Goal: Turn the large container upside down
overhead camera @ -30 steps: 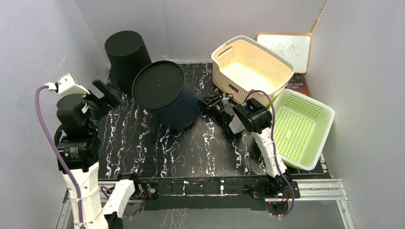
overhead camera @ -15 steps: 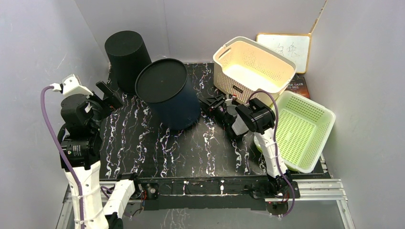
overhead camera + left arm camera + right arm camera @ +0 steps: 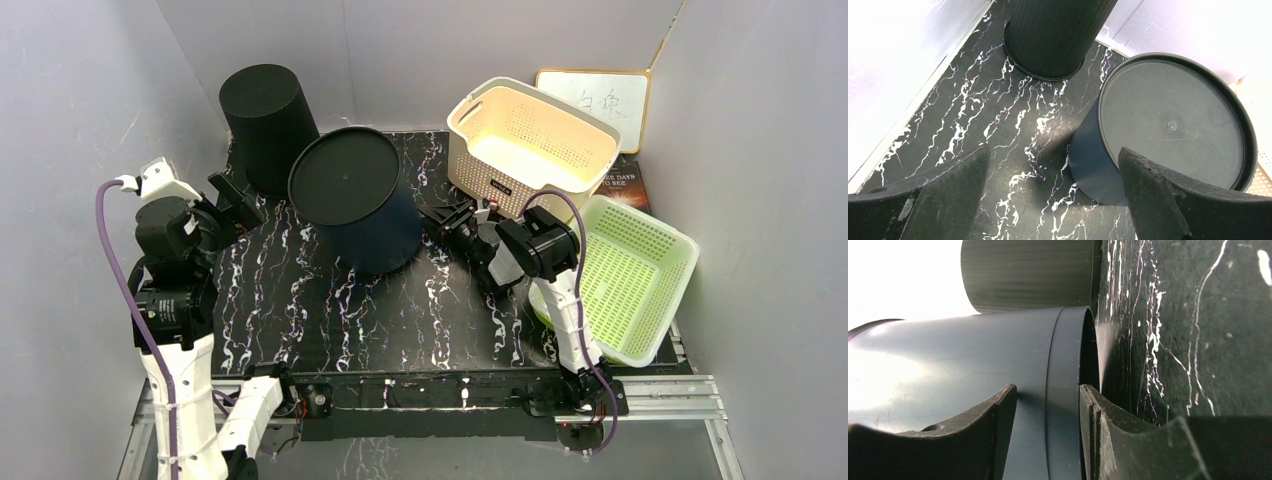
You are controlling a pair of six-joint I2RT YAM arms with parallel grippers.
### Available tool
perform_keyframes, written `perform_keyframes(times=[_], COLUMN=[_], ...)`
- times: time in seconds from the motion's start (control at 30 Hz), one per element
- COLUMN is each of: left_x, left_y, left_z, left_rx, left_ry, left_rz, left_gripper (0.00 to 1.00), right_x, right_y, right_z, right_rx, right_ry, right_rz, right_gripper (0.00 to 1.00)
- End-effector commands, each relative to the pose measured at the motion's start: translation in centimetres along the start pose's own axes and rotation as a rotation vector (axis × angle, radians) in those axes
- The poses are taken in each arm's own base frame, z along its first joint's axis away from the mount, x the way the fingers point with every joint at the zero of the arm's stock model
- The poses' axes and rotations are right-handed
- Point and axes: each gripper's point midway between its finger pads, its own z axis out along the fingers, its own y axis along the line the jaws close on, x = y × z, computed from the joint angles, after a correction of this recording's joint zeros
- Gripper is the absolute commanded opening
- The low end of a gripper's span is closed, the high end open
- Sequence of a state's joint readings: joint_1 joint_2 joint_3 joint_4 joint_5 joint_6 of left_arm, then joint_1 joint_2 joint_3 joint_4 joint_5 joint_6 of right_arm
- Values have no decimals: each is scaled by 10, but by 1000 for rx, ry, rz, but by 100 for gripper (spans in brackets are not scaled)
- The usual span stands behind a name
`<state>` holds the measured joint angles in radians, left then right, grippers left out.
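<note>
The large container [image 3: 385, 235], a dark blue tub, stands tilted mid-table with its flat base [image 3: 345, 175] turned up and toward the left. Its mouth faces the table, with the right side of the rim raised. My right gripper [image 3: 445, 218] is at that rim. In the right wrist view its jaws [image 3: 1048, 387] straddle the rim wall [image 3: 1063, 350], one finger outside and one inside, slightly apart from it. My left gripper [image 3: 235, 200] is wide open to the tub's left, holding nothing. From its wrist the tub's base [image 3: 1173, 120] shows ahead of the jaws [image 3: 1054, 150].
A black ribbed bin [image 3: 268, 120] stands upside down at the back left, close behind the tub. A cream perforated basket [image 3: 530, 140] sits at the back right. A green basket [image 3: 630, 270] lies beyond the right arm. A whiteboard [image 3: 597, 100] leans in the corner.
The tub's base has swung right and more upright. The right jaws have widened round the rim. The left arm has shifted slightly right, still open.
</note>
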<state>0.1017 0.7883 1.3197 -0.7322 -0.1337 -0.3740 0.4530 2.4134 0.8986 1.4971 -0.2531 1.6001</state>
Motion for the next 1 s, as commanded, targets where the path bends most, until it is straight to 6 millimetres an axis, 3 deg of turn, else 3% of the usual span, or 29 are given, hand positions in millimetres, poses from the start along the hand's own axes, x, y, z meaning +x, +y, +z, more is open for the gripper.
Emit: perform_keyframes(times=[0.0, 0.37, 0.8, 0.97], left_x=[1, 3, 9, 11], left_y=[-4, -10, -11, -13], left_z=[2, 8, 11, 13], left_rx=[26, 53, 65, 76], left_ry=[-6, 12, 30, 37], left_rz=[2, 12, 19, 16], left_gripper=[98, 98, 98, 98], right_x=[-93, -91, -80, -66], right_y=[-42, -45, -52, -57], right_z=[-73, -91, -96, -89], right_rx=[4, 84, 178, 230], right_ry=[-365, -407, -430, -415], right_rz=[97, 61, 28, 0], right_gripper=[50, 54, 55, 55])
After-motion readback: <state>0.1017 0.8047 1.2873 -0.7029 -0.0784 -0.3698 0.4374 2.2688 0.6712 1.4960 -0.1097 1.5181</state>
